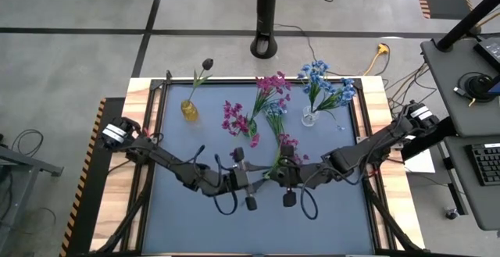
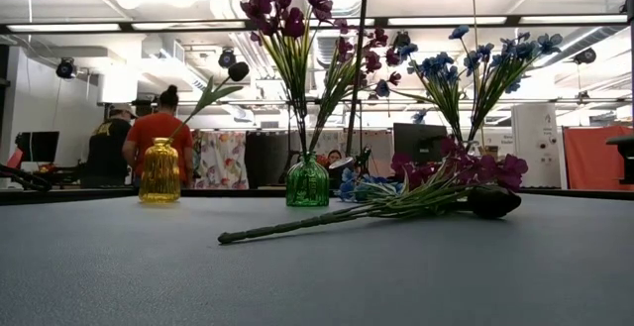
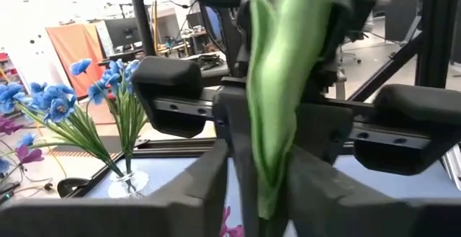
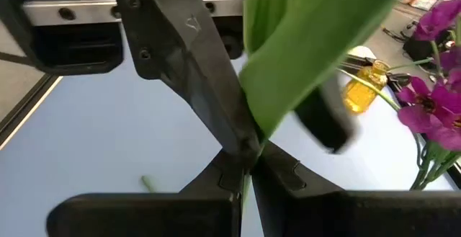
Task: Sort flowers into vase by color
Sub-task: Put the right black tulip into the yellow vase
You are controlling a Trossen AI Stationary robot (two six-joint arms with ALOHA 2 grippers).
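High view: three vases (image 1: 189, 110), two grippers (image 1: 275, 169) meeting mid-table.

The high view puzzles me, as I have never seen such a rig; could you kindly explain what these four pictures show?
The machine is two dark robot arms working at a table. The high view looks straight down, the low view looks level across the tabletop, and each wrist view looks out along one arm's tool. At the back stand a yellow vase with a dark bud, a green vase with magenta flowers, and a clear vase with blue flowers. Loose sprigs lie on the table. The right tool is shut on a green leafy stem. The left tool is at the same stem.
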